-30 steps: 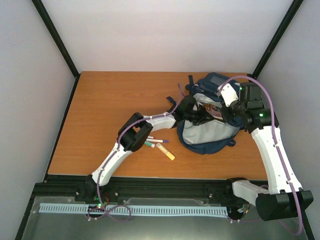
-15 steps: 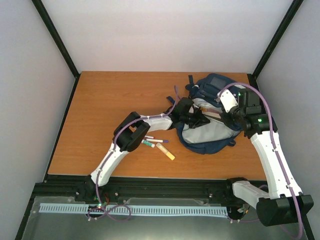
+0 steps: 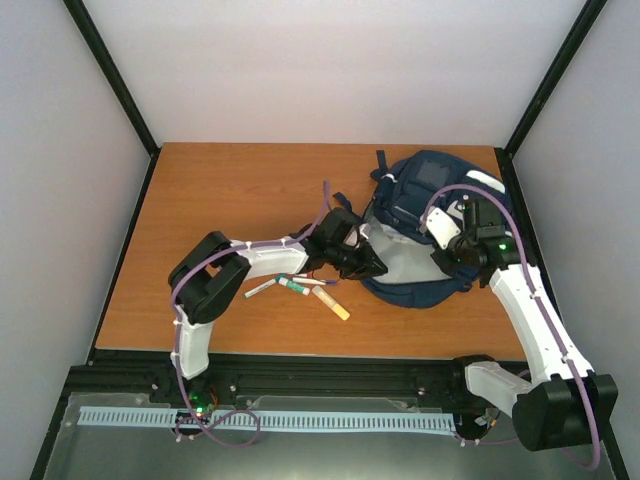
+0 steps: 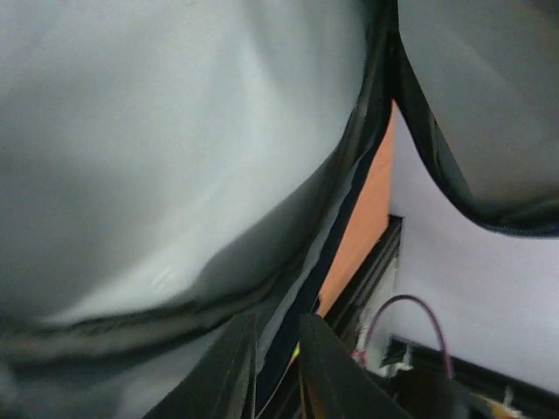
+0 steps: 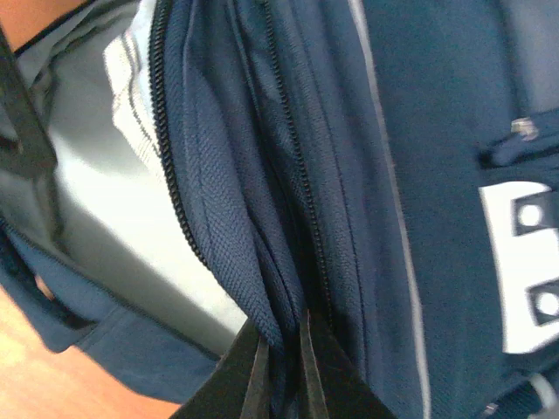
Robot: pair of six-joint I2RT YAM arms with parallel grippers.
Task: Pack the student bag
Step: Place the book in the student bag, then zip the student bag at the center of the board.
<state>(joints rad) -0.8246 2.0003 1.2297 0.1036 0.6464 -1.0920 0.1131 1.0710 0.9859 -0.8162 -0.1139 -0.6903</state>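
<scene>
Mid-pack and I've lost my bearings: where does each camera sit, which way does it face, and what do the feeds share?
Top external: fixed above and behind the bases, looking down at the table, student bag and markers; left arm and right arm in view.
Left wrist: on the left arm, looking past its left fingers into the bag's grey lining.
Right wrist: on the right arm, looking past its right fingers, pinched on the bag's navy zip fold.
Shared: all three show the student bag.

Right hand pinches a zipper-edge fold of the student bag.
</scene>
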